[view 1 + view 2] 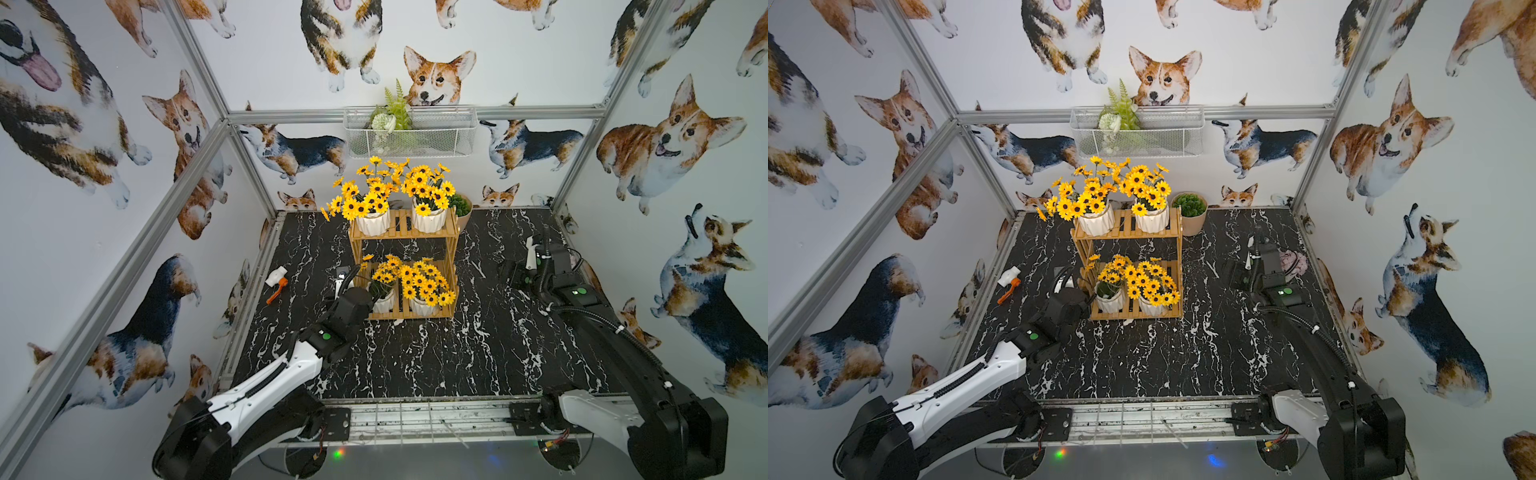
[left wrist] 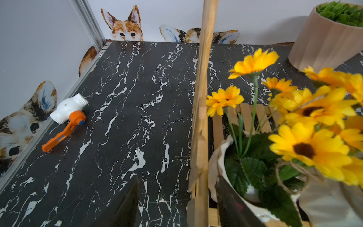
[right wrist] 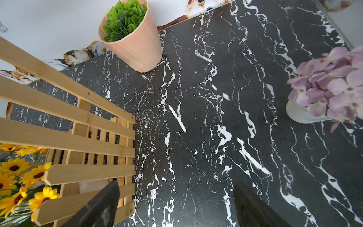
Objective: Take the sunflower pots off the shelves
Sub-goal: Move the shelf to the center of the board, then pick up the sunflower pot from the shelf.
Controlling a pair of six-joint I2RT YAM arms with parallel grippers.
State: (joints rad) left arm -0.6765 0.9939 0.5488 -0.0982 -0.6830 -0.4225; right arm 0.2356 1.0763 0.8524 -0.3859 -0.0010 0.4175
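Four small white ribbed ceramic pots of yellow sunflowers [image 1: 1096,223] sit on the light-brown slatted wooden rack [image 1: 405,236]. The upper left pot [image 1: 373,223] and upper right pot [image 1: 429,220] share its top tier. The lower left pot [image 1: 384,301] and lower right pot [image 1: 422,308] share its bottom tier. Your left gripper [image 2: 176,176] is released at the rack's lower left post, with one finger outside the post and the other at the lower left pot's rim. Your right gripper [image 3: 176,182] is spread wide, grasping nothing, over the black marble tabletop [image 3: 196,98] just right of the rack.
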